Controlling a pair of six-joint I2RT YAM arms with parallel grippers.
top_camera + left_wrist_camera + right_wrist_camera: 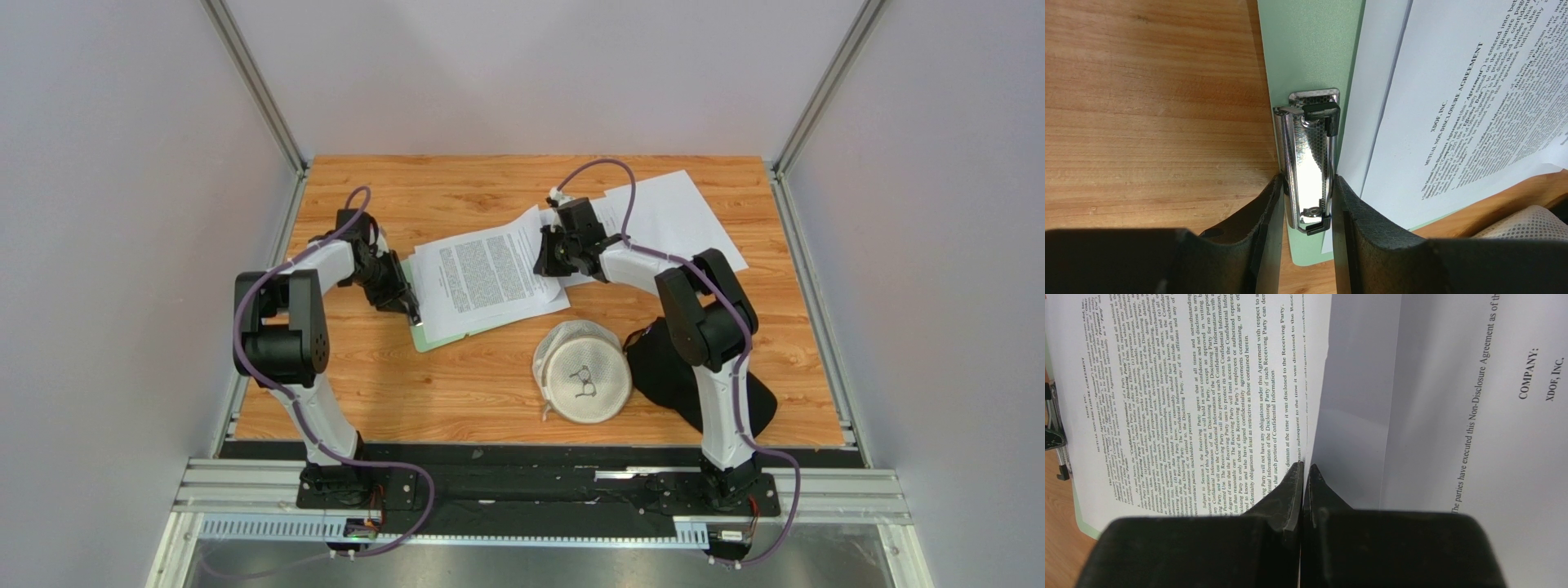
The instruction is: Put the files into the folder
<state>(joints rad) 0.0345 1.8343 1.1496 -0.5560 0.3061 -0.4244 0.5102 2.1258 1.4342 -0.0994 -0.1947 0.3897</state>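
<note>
With left fingers [1254, 226] clamped on the metal clip [1312, 165], right fingers [1287, 499] pinched on a printed sheet [1229, 386] (filing step), slide it under.

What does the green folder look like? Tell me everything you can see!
The folder is a flat, pale green board, plastic-looking, lying on the wooden table. A shiny metal clip with black ends sits along one short edge. The left claw grips that clip from both sides. White papers with printed text lie across the board and hide most of it, so from above only a green corner peeks out near the left arm.
</note>
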